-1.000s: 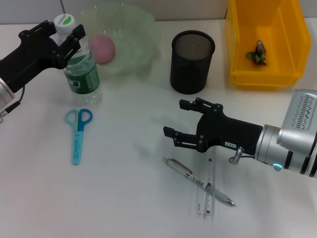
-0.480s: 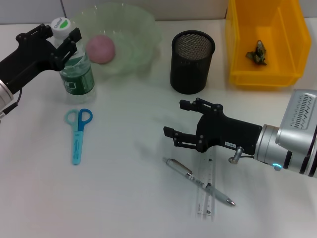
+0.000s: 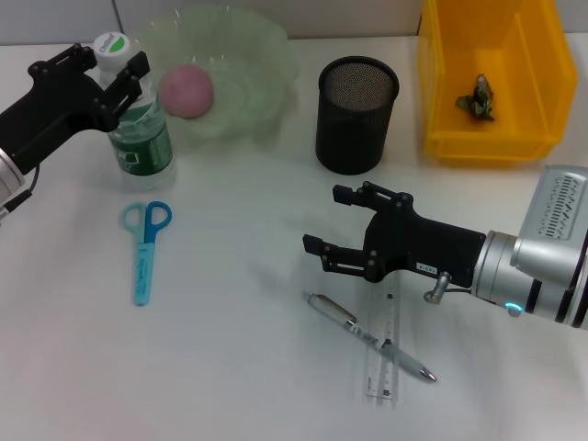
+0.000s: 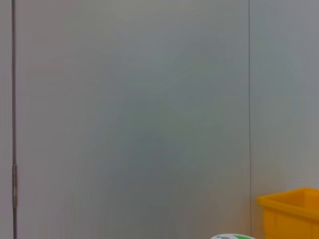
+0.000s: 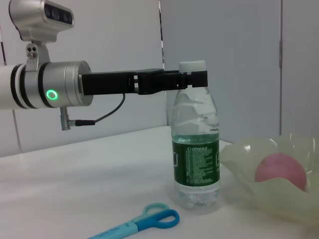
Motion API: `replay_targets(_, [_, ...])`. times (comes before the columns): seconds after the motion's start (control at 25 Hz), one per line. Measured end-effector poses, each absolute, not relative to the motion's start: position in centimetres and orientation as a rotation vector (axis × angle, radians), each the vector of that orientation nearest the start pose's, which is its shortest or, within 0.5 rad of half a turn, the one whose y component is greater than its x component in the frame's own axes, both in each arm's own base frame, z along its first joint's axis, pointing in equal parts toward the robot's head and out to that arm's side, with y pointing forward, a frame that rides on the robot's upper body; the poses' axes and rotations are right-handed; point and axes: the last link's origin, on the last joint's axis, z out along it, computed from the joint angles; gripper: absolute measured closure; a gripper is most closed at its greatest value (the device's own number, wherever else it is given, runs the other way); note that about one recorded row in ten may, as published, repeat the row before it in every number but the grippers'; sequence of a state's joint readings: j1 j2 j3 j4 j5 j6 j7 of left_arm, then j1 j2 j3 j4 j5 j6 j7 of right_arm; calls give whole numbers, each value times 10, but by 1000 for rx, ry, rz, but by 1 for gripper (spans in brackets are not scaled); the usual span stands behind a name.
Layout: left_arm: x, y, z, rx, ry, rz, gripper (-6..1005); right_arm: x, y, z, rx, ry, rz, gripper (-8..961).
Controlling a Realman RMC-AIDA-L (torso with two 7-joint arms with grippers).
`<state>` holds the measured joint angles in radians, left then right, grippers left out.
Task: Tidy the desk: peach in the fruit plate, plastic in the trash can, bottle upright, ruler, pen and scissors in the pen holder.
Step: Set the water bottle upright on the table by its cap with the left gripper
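The bottle (image 3: pixel 140 129), clear with a green label and a white cap, stands upright at the back left, and my left gripper (image 3: pixel 116 62) is shut on its neck; the right wrist view shows the same grip (image 5: pixel 192 80) on the bottle (image 5: pixel 195 149). The pink peach (image 3: pixel 187 90) lies in the pale green fruit plate (image 3: pixel 262 50). Blue scissors (image 3: pixel 144 248) lie flat in front of the bottle. A silver pen (image 3: pixel 367 335) lies across a clear ruler (image 3: pixel 385 354). Just above them my right gripper (image 3: pixel 326 219) hovers open and empty. The black mesh pen holder (image 3: pixel 356 115) stands behind it.
A yellow bin (image 3: pixel 441 83) at the back right holds a dark scrap of plastic (image 3: pixel 478 98). The bin's corner (image 4: pixel 291 209) and the bottle cap (image 4: pixel 232 237) show in the left wrist view. The plate (image 5: pixel 249 154) with the peach (image 5: pixel 280 172) stands right beside the bottle.
My left gripper still holds the bottle upright and has barely moved it. The right arm has not moved.
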<state>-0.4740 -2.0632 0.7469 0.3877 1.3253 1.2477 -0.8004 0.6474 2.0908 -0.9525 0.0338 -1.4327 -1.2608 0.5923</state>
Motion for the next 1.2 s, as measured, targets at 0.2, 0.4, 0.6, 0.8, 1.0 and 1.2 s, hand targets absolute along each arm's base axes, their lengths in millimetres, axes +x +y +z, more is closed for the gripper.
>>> replay_targets(0.2, [-295,357,16,-2082,-413,-816,558,259,305,-104,-2579,395,768,135])
replay_targets(0.4, [-296,358,15,-2081,-417,-812,557,259,306,-104,-2579,395,768,136])
replay_targets(0.6, [-296,358,15,-2080,-418,-809,557,258,305,-104,-2580,395,769,136])
replay_targets(0.8, [-296,358,15,-2080,-418,-807,556,258,305,-105,-2580,395,770,135])
replay_targets(1.0, [-296,359,15,-2079,-416,-806,556,258,305,-105,-2580,395,770,136])
replay_targets(1.2, [-296,359,15,-2081,-416,-804,558,258,305,-105,-2580,395,770,136])
